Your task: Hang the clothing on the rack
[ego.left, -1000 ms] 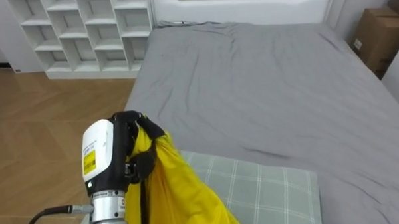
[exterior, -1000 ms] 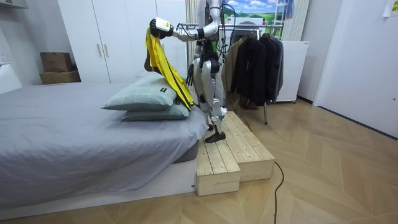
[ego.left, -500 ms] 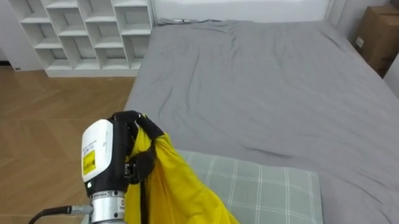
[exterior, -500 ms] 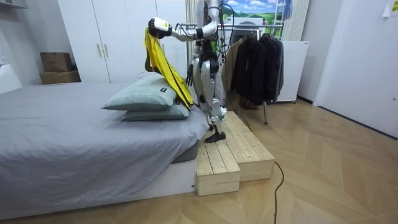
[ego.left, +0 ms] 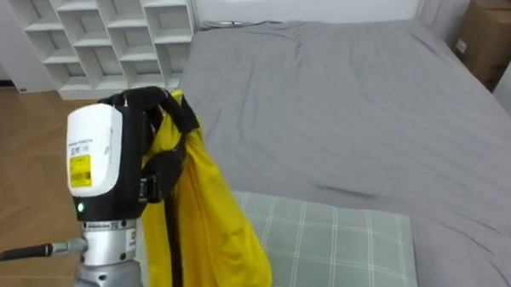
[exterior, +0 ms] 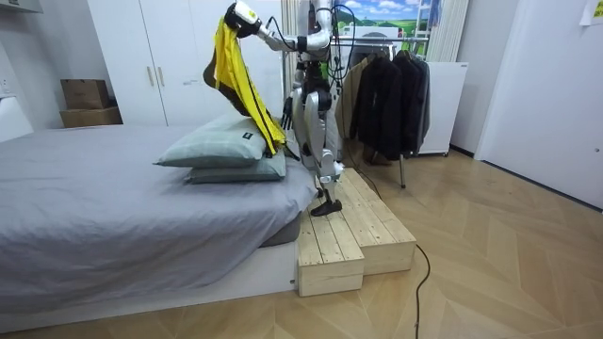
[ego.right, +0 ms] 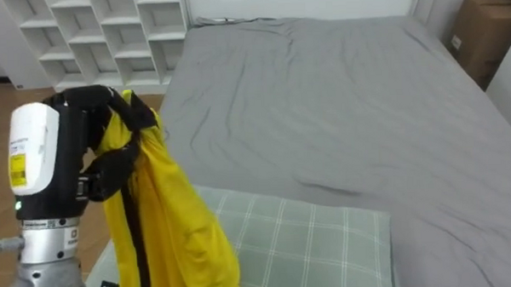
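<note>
Left hand (ego.left: 128, 156): closest in the eye views, it comes up from the lower left and is held high, with its white back turned to the camera.
Fingers (ego.left: 156, 100): black and curled over the top fold of the yellow garment (ego.left: 202, 213), pinching the cloth against the hand.
Yellow garment: it hangs from the left hand straight down, with a dark stripe running along it. In the room view its lower end reaches the edge of the pillows; I cannot tell whether it touches them.
Pillow (ego.left: 336, 251): pale green with a check pattern, it lies just behind the hanging garment at the near end of the bed. The room view shows it on top of a second pillow.
Bed (ego.left: 348, 115): a grey cover with some soft wrinkles stretches away from the pillow to a white board at the far end.
Floor (ego.left: 20, 126): light wood, on the robot's left of the bed.
Shelf unit (ego.left: 107, 38): white with open square compartments, it stands against the far wall beyond the floor.
Cardboard box (ego.left: 488, 33): brown, at the far right beside the bed.
Robot's place: in the room view it stands upright on a wooden platform (exterior: 344, 231) beside the bed, with the arm stretched over the pillows.
Clothes rack (exterior: 391, 94): behind the robot, with dark coats hanging on it.
</note>
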You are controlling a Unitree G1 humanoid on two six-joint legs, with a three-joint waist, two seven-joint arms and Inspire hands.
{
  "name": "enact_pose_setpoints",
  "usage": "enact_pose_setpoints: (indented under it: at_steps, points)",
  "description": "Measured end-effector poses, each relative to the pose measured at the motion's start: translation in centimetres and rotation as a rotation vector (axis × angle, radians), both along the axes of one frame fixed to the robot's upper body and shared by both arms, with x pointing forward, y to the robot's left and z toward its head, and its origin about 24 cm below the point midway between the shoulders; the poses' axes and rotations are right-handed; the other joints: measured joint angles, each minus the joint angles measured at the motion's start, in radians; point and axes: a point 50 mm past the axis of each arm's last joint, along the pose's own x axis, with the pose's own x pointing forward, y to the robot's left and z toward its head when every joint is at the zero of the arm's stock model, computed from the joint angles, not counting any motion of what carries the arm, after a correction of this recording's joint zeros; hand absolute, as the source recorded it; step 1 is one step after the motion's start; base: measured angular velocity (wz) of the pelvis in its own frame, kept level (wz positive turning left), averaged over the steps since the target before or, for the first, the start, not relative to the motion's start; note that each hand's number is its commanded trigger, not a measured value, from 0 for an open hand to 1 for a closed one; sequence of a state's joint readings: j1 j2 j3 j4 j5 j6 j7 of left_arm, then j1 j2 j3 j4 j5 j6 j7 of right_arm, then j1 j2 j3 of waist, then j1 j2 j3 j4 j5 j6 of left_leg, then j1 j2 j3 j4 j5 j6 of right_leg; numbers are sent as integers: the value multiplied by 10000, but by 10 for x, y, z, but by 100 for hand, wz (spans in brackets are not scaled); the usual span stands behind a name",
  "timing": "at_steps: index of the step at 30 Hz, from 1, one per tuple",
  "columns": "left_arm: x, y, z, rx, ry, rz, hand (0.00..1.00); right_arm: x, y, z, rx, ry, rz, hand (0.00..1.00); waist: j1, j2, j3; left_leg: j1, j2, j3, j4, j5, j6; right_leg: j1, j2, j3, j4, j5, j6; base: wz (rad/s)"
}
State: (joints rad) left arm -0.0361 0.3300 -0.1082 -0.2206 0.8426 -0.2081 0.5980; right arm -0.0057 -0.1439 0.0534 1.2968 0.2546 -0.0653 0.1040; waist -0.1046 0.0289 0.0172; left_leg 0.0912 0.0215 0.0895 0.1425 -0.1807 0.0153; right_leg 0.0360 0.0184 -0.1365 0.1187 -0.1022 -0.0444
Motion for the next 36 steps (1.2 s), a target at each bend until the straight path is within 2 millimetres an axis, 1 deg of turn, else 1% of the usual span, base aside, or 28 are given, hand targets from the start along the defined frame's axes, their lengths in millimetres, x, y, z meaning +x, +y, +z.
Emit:
enact_pose_setpoints:
  at_steps: [1, 3, 4, 6, 8, 11, 16, 18, 21, 24, 28, 30, 31, 34, 36]
  points:
    - [-1, -1, 4, 131, -197, -98, 100, 1, -2, 1, -65, -64, 79, 0, -2, 32, -2, 4, -1, 7, 0, 0, 0, 7, -1, 3, 1, 0, 0, 0]
    - [-4, 0, 17, 537, -882, -311, 100, 0, -10, 4, -284, -276, 244, 0, 25, 198, -7, 59, -2, 42, 1, 0, 0, 41, -8, 40, 29, 0, 0, -6]
    - [-5, 1, 21, 601, -1048, -343, 100, 1, -11, 5, -328, -348, 268, 0, 25, 236, -5, 74, -1, 56, 6, 0, 0, 39, -8, 70, 51, 0, 1, -12]
    - [-5, 3, 32, 665, -1680, -444, 100, 6, -16, 9, -557, -785, 345, 0, 23, 375, 1, 79, -6, 71, 20, 0, 0, -7, -11, 125, 114, -10, 11, -9]
    - [-5, 3, 38, 700, -2025, -547, 100, 11, -18, 13, -841, -1137, 404, 0, 13, 424, -3, 81, -9, 97, 22, 0, 0, -23, -18, 127, 177, -36, 21, 0]
    - [-6, 4, 43, 1223, -2575, -420, 100, 27, -25, 23, -1358, -1871, 483, 0, 31, 443, -3, 86, -6, 173, 65, 1, 1, -28, 6, 250, 202, -56, 26, -3]
    - [-9, 7, 50, 1956, -3175, -291, 100, 50, -38, 41, -1974, -3080, 268, 0, 34, 479, -28, 82, -8, 167, 101, 1, 1, -18, 0, 245, 210, -40, 26, 0]
    - [-10, 5, 52, 2253, -3464, -274, 100, 63, -38, 50, -2223, -3719, 320, 0, 29, 509, -51, 82, -8, 169, 104, 1, 2, -17, -1, 244, 228, -40, 26, 0]
    - [-10, 3, 53, 2568, -3591, -250, 100, 76, -37, 61, -2429, -4483, 483, 0, 40, 546, -76, 81, -1, 170, 118, 1, 1, -18, 3, 230, 215, -39, 23, 0]
    - [-9, 5, 55, 3169, -3729, -118, 100, 85, -35, 71, -2621, -5087, 738, 0, 59, 568, -91, 76, 6, 173, 118, 1, 1, -17, 6, 226, 208, -37, 19, 0]
    - [-9, 7, 57, 3239, -3801, -11, 100, 94, -33, 86, -3311, -5803, 1415, 0, 100, 574, -96, 78, 1, 175, 113, 1, 1, -22, -3, 214, 205, -33, 13, 0]
    - [-9, 9, 58, 3243, -3835, 80, 100, 102, -34, 97, -3732, -6292, 1853, 0, 99, 574, -96, 75, -10, 173, 112, 1, 1, -20, -8, 226, 194, -34, 14, 0]
    - [-9, 9, 58, 3243, -3840, 94, 100, 104, -34, 100, -3863, -6384, 1998, 0, 112, 574, -97, 80, -13, 176, 111, 1, 1, -19, -8, 236, 198, -34, 14, -4]
    - [-9, 10, 59, 3241, -3854, 176, 100, 111, -38, 116, -4618, -6891, 2789, 0, 222, 562, -92, 86, -12, 200, 104, 1, 1, -31, -4, 288, 207, -34, 14, -4]
    - [-9, 10, 59, 3265, -3805, 184, 100, 121, -37, 136, -5059, -7710, 3247, 0, 231, 550, -93, 84, -14, 220, 104, 1, 1, -32, -9, 279, 210, -43, 22, 0]
